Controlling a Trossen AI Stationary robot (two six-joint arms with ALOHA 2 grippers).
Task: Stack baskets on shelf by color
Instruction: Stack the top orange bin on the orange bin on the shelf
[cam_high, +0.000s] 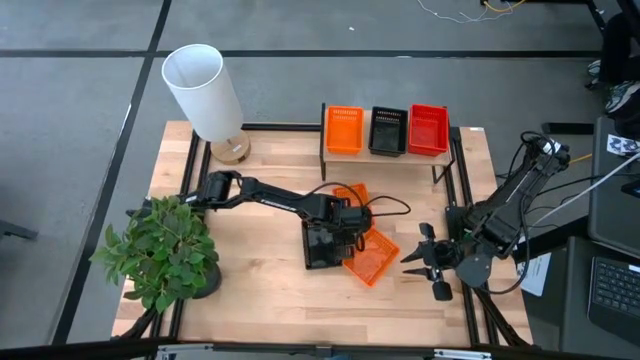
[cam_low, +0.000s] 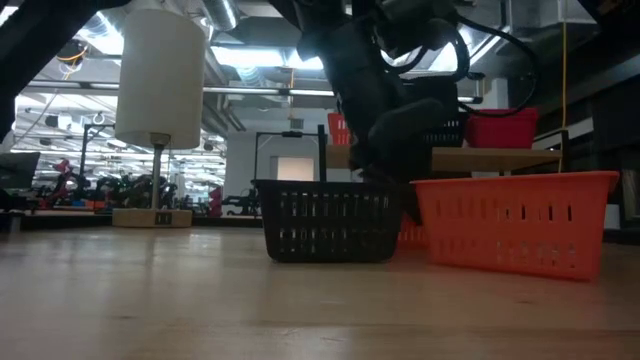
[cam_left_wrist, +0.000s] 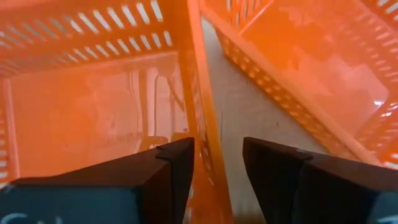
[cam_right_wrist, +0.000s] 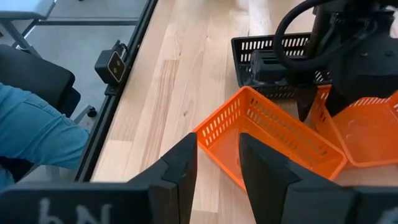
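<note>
Orange basket wall straddled by the left pincer at mid-desk

One orange basket (cam_high: 345, 129), one black (cam_high: 388, 130) and one red (cam_high: 428, 129) are seen on the shelf (cam_high: 385, 157); more remain below. The left pincer (cam_high: 345, 222) is open astride an orange basket (cam_left_wrist: 93, 106); the right pincer (cam_high: 425, 260) is parted, empty, near the desk's (cam_high: 250, 280) right edge.

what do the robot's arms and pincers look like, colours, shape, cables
Both arms are black, built of jointed segments with bulky housings. The left pincer and right pincer each end in two flat, dark, blunt fingers. Black cables loop loosely by the left wrist; more black cables, and a pale one, trail from the right arm. Faint pale lettering marks the housings behind the fingers in both wrist views.
</note>
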